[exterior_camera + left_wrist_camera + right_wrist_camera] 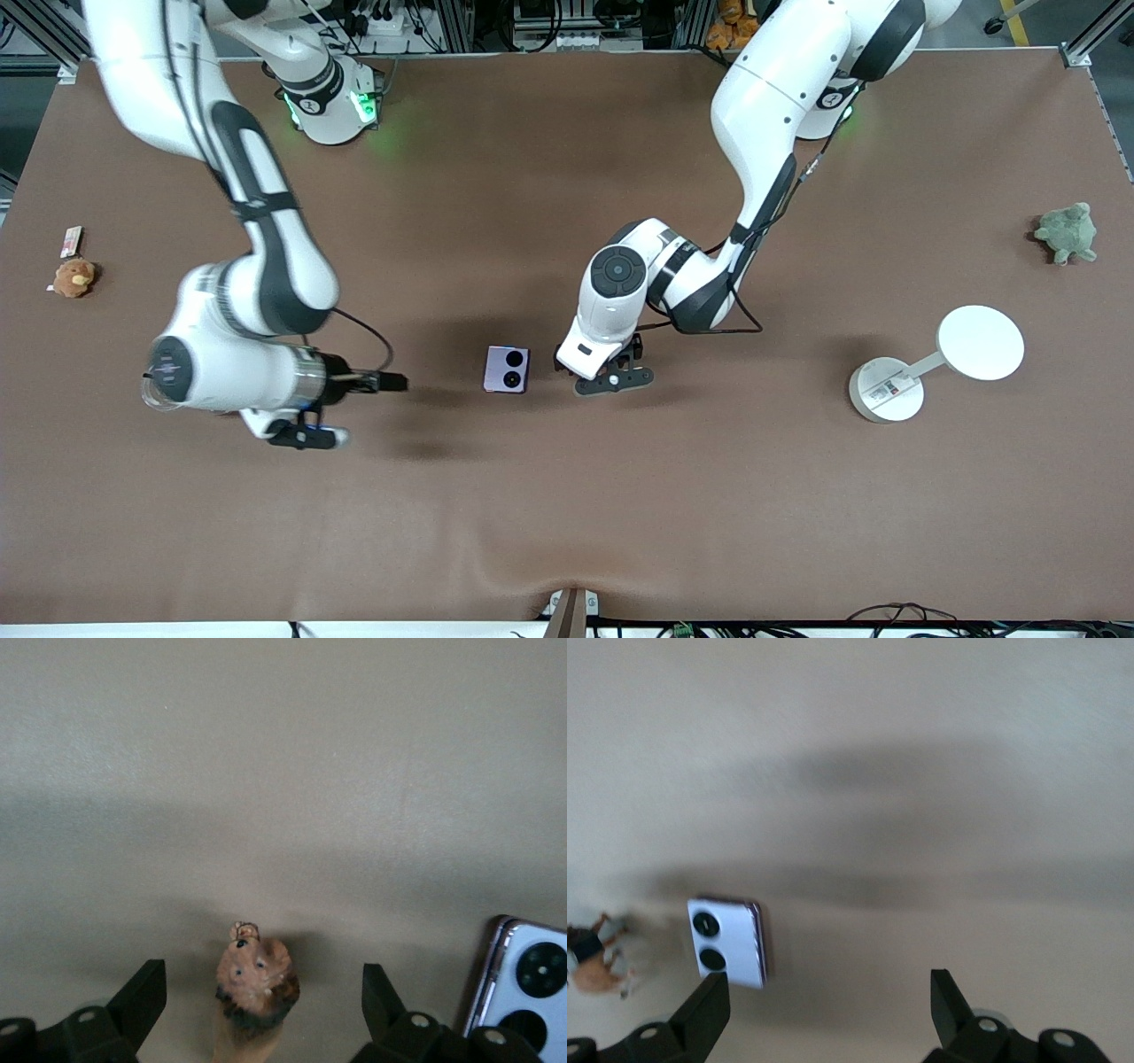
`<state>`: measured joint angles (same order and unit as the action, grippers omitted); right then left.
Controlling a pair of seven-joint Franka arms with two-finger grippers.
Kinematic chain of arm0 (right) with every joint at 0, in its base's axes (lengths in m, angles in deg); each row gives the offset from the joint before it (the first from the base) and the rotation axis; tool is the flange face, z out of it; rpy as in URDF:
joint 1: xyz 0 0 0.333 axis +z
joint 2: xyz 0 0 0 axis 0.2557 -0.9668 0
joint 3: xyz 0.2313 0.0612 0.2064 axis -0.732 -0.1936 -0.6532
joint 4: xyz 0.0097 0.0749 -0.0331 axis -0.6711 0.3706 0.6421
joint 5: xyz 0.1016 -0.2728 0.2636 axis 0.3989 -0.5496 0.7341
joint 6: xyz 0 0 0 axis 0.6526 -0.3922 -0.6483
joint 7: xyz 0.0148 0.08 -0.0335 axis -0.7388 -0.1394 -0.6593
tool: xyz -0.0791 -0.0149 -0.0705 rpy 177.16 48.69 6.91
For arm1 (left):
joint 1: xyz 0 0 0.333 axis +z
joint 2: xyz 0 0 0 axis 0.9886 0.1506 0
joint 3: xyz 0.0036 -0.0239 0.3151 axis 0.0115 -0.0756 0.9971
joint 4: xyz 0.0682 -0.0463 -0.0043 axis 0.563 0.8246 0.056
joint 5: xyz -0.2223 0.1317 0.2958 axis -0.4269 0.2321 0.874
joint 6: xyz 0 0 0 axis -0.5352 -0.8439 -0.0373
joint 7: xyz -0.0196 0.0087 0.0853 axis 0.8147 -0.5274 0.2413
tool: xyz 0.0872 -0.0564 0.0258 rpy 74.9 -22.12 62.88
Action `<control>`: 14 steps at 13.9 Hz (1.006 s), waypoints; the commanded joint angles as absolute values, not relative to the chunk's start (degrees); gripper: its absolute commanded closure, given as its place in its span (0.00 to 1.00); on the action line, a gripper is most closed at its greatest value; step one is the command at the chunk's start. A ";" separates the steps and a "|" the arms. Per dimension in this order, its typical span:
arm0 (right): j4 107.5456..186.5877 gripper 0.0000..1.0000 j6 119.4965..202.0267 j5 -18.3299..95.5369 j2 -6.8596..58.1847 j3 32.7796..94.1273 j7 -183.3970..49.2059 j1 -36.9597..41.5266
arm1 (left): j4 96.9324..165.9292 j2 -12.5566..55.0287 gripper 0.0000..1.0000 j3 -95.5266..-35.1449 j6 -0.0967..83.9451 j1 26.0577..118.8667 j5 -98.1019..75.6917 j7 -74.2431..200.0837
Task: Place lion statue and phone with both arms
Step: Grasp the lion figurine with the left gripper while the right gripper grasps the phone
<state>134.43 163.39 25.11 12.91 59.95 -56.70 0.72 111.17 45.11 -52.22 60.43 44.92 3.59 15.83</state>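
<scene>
The lion statue [255,979] stands on the brown bench [567,496] between the spread fingers of the left tool [262,1014], untouched by either. The phone [507,369] lies flat just beside it, toward the right arm's end, camera circles up. The right tool [829,1014], also spread and holding nothing, hangs above bare bench near the phone, toward its own arm's end.

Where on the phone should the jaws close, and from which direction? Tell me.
Grip the phone across its two long edges, coming straight down from above. It lies flat on the table, cameras up, so only the thin side edges offer hold. The right gripper, open, looks best placed.
</scene>
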 commanded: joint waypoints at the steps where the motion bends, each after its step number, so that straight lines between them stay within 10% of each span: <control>1: 133.56 0.00 165.29 25.67 12.04 60.38 -55.56 3.55 | 109.59 46.33 0.51 -51.49 60.90 43.98 6.39 14.62; 3: 134.26 0.00 164.50 24.61 11.95 60.47 -55.38 4.86 | 109.68 46.07 1.00 -51.49 60.90 43.98 6.84 14.70; 14: 134.09 0.00 172.91 8.27 5.90 60.55 -26.03 17.60 | 116.06 30.45 1.00 -51.49 53.26 51.88 7.64 25.66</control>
